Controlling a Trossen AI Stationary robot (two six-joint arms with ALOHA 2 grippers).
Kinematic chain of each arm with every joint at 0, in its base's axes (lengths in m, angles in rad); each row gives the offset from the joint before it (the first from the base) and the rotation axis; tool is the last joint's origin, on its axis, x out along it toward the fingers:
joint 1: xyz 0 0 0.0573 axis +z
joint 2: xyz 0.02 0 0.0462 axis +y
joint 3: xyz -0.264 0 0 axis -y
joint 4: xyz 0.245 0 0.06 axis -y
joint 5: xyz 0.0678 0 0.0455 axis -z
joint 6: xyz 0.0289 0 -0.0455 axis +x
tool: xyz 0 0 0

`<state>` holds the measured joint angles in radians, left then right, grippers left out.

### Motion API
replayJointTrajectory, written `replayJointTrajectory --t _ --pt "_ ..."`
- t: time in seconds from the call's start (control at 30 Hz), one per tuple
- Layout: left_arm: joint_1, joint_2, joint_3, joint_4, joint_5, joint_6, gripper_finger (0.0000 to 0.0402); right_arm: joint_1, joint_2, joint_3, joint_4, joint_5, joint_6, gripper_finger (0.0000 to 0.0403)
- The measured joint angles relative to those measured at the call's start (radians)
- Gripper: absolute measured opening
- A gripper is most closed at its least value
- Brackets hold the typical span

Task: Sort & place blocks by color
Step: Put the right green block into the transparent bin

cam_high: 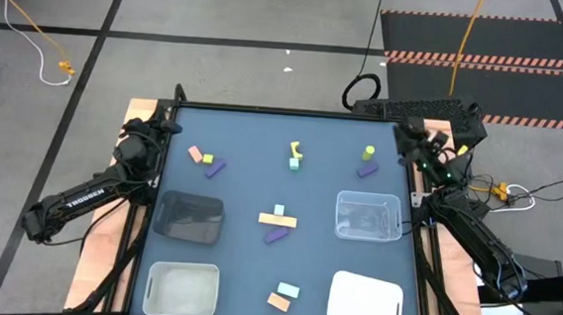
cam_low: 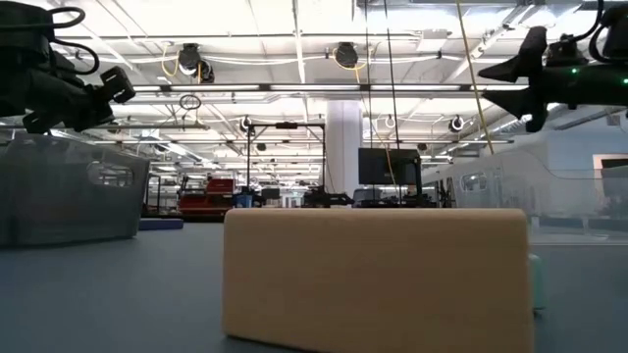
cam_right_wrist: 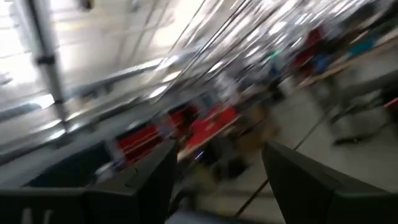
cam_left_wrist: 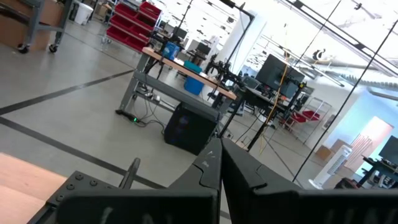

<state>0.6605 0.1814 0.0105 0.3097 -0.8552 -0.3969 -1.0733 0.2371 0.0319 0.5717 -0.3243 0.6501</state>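
The blocks lie scattered on the dark blue table. A salmon [cam_high: 195,154], a yellow [cam_high: 207,158] and a purple block [cam_high: 215,168] lie far left. A yellow-green bent piece [cam_high: 297,151] stands by a mint cube [cam_high: 294,163]. A yellow-green cylinder [cam_high: 368,153] stands by a purple block [cam_high: 366,169]. Mint [cam_high: 279,210], salmon [cam_high: 277,220] and purple [cam_high: 275,236] bars lie mid-table. A mint [cam_high: 288,290] and a salmon block [cam_high: 278,301] lie near. My left gripper [cam_high: 171,127] [cam_left_wrist: 221,152] hovers shut over the far left corner. My right gripper [cam_high: 405,136] [cam_right_wrist: 217,152] hovers open over the far right corner.
A dark tray [cam_high: 190,217] sits left of centre and a clear bin [cam_high: 368,215] right of centre. A translucent bin [cam_high: 182,290] and a white tray [cam_high: 365,302] sit along the near edge. In the low view the near salmon block [cam_low: 373,275] fills the foreground.
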Motion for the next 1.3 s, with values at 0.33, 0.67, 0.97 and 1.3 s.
replayJointTrajectory --t 0.33,0.67,0.97,1.3 --pt "0.000 0.000 0.000 0.000 0.000 0.000 0.0010 0.041 0.000 0.000 -0.049 -0.179 0.089 0.0228" --pt "0.000 0.000 0.000 0.000 0.000 0.000 0.0010 0.074 0.000 0.000 -0.029 -0.226 0.044 0.0228" --pt "0.000 0.000 0.000 0.000 0.000 0.000 0.0010 0.074 0.013 0.044 -0.010 -0.166 -0.084 0.0228" --pt "0.000 0.000 0.000 0.000 0.000 0.000 0.0010 0.074 0.120 0.122 -0.011 -0.117 -0.199 0.0228"
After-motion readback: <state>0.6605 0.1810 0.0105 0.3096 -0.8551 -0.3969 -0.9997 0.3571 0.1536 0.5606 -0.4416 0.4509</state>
